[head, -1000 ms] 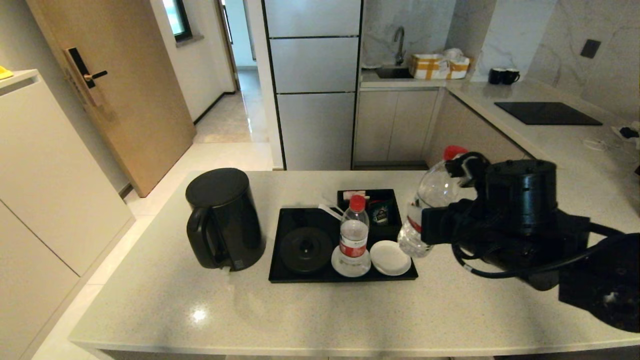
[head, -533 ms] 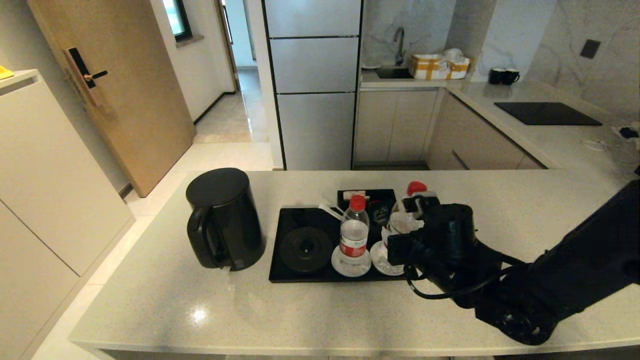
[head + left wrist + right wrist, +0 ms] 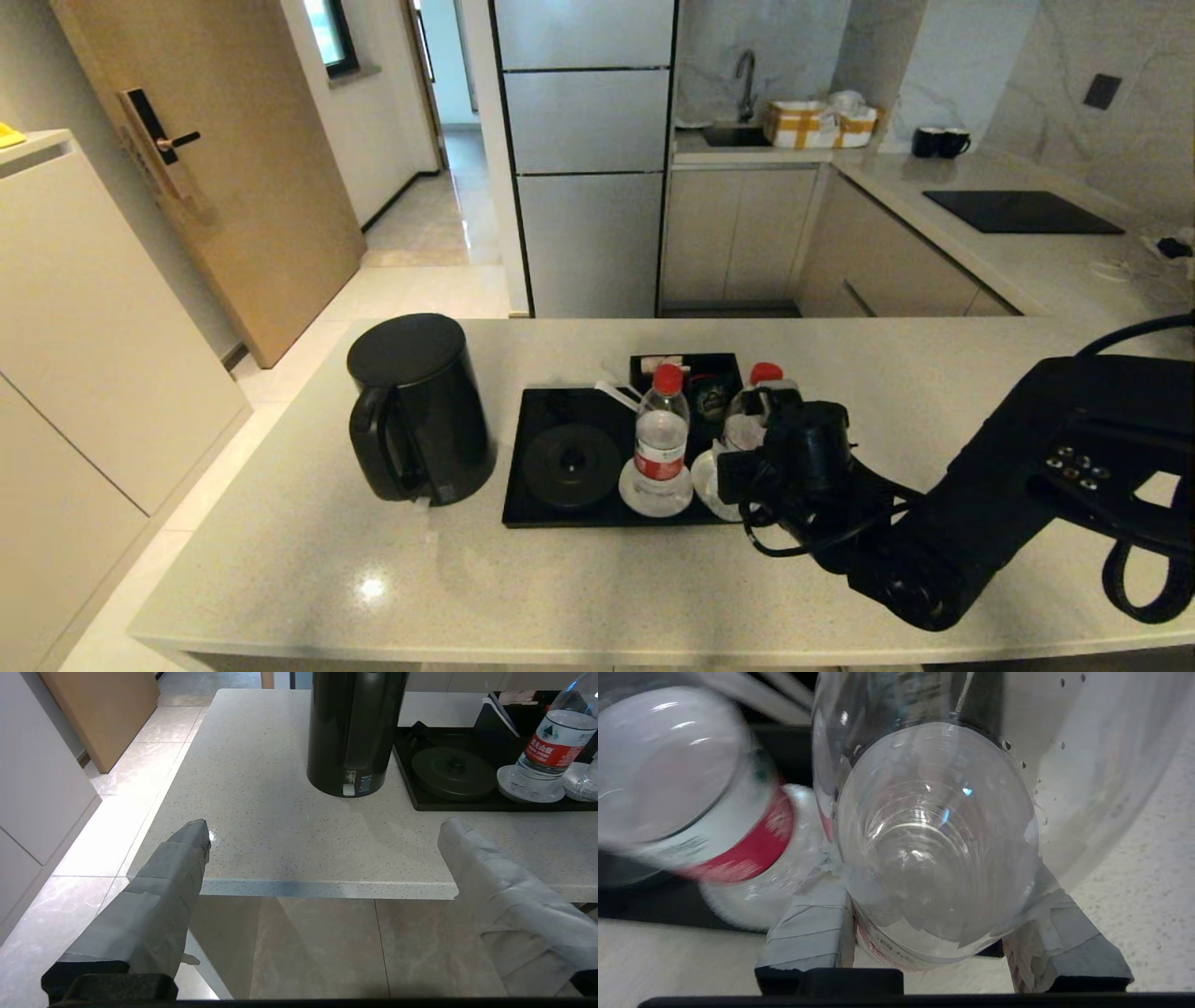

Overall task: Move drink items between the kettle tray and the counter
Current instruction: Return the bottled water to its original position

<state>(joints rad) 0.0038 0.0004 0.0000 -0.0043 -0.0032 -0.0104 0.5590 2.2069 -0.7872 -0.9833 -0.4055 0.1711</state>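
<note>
The held bottle [image 3: 747, 411] is noted upright, red cap topmost, gripped by the right gripper [image 3: 738, 462], whose taped fingers [image 3: 810, 933] are closed on either side of its lower body. Its long axis is judged near vertical and crosswise to the fingers, so the coming move is taken to turn on what lies directly beneath the pincer: the base is seen over the white saucer [image 3: 711, 474] at the right end of the kettle tray [image 3: 551, 513]; whether base and saucer already touch cannot be told. Just beside the pincer, on its left, the second bottle [image 3: 660, 434] is seen standing on its own saucer, close enough that a sideways drift is judged risky. Beyond it, still further from the pincer, the round kettle base [image 3: 571, 464] is seen on the tray, then the black kettle [image 3: 415, 406] out on the counter [image 3: 560, 588]. The left gripper [image 3: 322, 858] is recorded held wide, empty, low off the counter's near edge and well apart from both bottles; the right arm is plainly the nearer. The head view gives the upright stance and the saucer but hides the grip behind the wrist; the right wrist view shows the clamped fingers and the neighbouring bottle's closeness, but not the height above the saucer.
</note>
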